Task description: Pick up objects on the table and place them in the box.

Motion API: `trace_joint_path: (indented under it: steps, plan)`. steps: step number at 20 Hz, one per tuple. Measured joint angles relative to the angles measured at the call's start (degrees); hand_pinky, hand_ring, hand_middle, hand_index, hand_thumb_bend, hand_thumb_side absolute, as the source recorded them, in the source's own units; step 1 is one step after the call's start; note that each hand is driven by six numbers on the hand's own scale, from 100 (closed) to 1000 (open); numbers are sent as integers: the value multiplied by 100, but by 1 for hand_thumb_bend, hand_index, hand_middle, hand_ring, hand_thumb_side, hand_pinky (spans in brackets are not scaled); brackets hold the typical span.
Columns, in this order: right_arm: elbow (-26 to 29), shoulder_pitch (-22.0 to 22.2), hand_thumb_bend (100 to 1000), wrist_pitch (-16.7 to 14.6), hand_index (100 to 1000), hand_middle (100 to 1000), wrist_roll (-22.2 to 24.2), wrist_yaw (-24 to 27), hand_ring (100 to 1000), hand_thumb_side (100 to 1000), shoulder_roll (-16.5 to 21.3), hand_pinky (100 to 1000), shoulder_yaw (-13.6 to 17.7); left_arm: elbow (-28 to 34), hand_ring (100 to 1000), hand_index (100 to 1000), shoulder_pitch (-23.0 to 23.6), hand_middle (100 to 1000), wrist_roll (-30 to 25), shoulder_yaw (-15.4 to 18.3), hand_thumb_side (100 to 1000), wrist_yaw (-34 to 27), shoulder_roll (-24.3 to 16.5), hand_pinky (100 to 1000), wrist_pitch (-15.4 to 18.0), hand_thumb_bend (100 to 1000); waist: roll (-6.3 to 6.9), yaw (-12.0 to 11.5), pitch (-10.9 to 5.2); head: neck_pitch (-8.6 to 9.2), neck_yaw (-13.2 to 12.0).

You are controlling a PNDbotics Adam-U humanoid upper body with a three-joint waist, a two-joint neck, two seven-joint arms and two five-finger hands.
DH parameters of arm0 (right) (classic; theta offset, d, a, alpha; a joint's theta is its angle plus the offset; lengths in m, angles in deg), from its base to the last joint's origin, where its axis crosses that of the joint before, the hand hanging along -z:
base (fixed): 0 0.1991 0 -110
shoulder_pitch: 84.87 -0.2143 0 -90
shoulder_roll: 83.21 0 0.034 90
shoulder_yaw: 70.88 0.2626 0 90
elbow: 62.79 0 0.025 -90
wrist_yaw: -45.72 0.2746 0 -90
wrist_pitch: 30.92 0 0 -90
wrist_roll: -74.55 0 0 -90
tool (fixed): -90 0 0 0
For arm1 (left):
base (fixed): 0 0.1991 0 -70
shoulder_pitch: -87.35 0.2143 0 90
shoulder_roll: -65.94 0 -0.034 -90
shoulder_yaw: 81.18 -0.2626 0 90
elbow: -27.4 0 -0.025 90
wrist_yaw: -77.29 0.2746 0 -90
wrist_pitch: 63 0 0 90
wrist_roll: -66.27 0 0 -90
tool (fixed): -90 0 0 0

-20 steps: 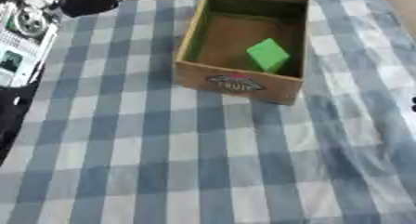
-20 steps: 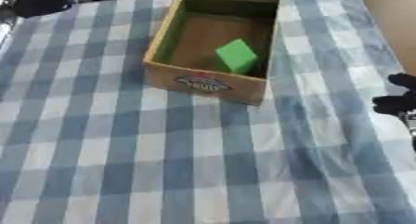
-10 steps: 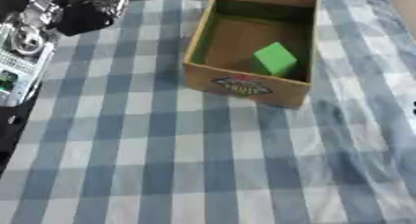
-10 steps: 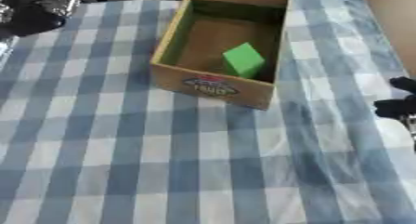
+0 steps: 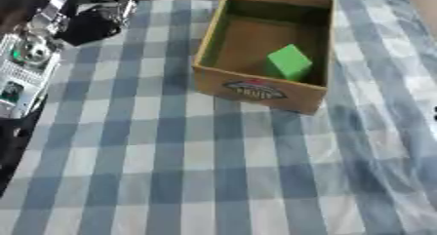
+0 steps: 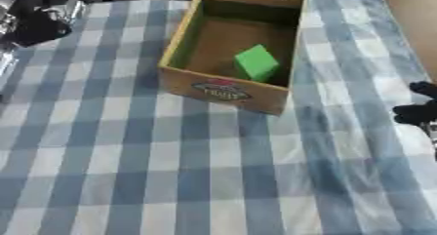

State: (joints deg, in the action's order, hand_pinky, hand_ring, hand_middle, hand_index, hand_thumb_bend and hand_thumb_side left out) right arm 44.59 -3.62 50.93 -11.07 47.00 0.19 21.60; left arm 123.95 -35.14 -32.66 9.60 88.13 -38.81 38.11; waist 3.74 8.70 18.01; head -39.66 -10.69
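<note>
An open cardboard box (image 5: 258,87) with a printed label on its front wall stands on the blue and white checked cloth at the upper middle. A green block (image 5: 288,62) lies tilted inside it, against the right front corner. My right hand (image 6: 416,113) shows only as a dark shape at the right edge of the right eye view, apart from the box and holding nothing that I can see. A black and silver shape (image 5: 95,20) at the upper left looks like my left hand, off the cloth's edge. No loose object lies on the cloth.
Silver and black machine parts (image 5: 30,51) stand along the left edge beside the table. The checked cloth (image 5: 196,170) stretches bare below the box and wrinkles toward the right side.
The whole picture has shifted a little, so the box sits slightly lower: the camera moved. The block stays in the box, and the right hand holds its place.
</note>
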Motion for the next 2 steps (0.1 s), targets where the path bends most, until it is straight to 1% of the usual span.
trace_joint_path:
  steps: [2]
  plan:
    - [0,0,100,-1,848,816,-3,0,685,668,0,684,0,14,694,896,43,635,-2,16,535,-41,22,791,-2,100,-1,0,0,0,2]
